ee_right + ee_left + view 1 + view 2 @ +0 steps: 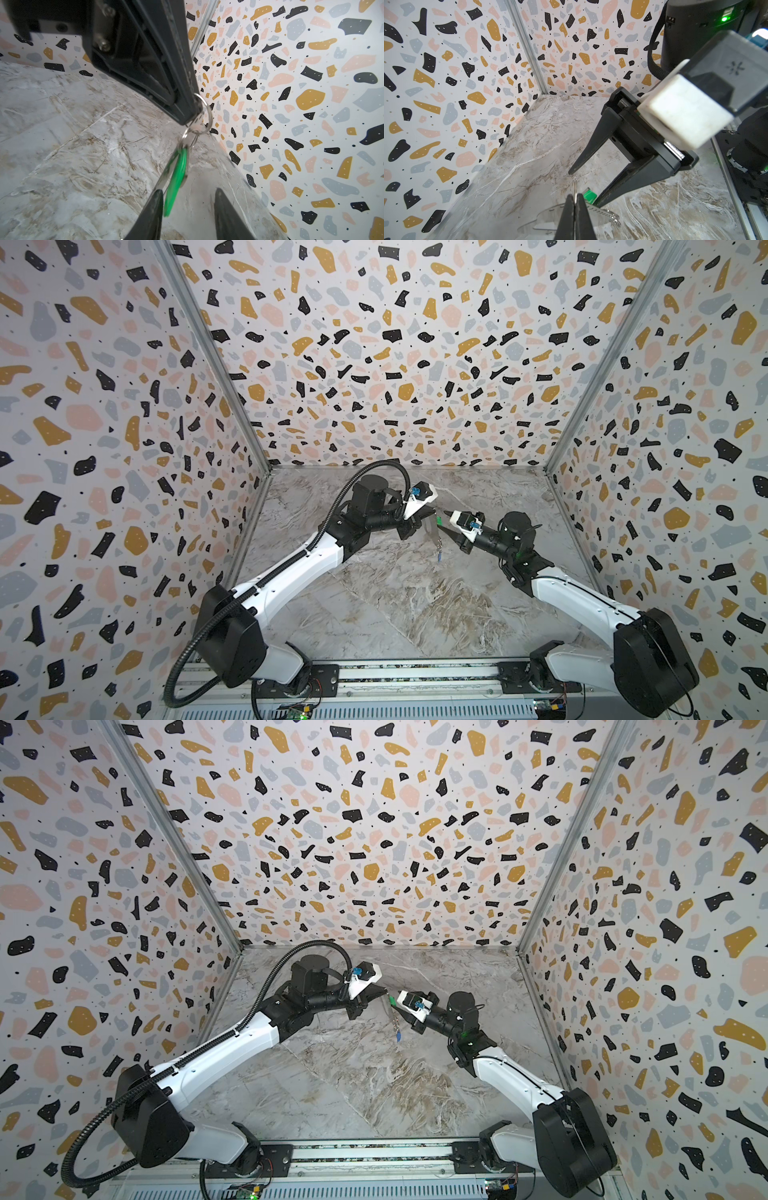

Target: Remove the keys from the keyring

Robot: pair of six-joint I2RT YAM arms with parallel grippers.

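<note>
While my left fingers (pixel 566 218) are pressed fully together on the upper edge of the keyring (pixel 548 216), I hold that flat grey plate up off the tabletop (pixel 374 593). It sits in the middle of the scene, toward the far side. In both top views the plate hangs downward from my grip. The blue key (pixel 439 558) dangles at its lower end, on the near side.

A small metal ring (pixel 207 116) sits right at my left fingertips. The green key (pixel 176 178) hangs from it through a smaller loop.

My right fingers (pixel 154 207) come in from the right and stand apart. The green key is in the gap between them. It lies against one finger, with clear space to the other, so it is not clamped.
</note>
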